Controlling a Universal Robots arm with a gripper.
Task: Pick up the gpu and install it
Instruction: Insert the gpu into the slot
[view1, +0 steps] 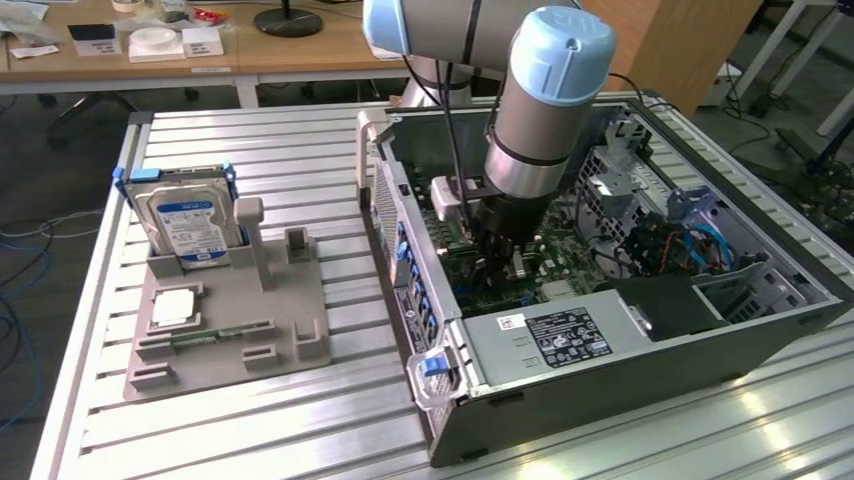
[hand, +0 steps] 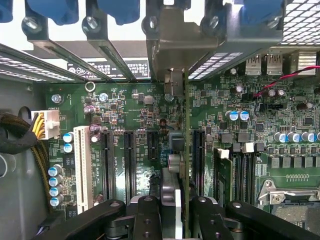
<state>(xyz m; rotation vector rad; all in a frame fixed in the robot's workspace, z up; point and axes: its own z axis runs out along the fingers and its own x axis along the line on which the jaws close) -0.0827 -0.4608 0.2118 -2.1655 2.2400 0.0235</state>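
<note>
Your gripper (hand: 172, 212) has its jaws clenched on the gpu (hand: 186, 150), which stands edge-on between them, low over the motherboard (hand: 125, 107). Treat it as light, stiff and fragile; grasp it by the top edge, away from the silvery bracket (hand: 172, 37).

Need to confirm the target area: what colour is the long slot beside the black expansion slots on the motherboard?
White slot, on the green motherboard; clearest in the wrist view.

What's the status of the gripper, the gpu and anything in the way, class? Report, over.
Gripper shut on gpu, down inside the computer case. Card edge-on above the motherboard slots, bracket at the rear openings. No obstruction seen. Hard drive upright in the holder outside.
</note>
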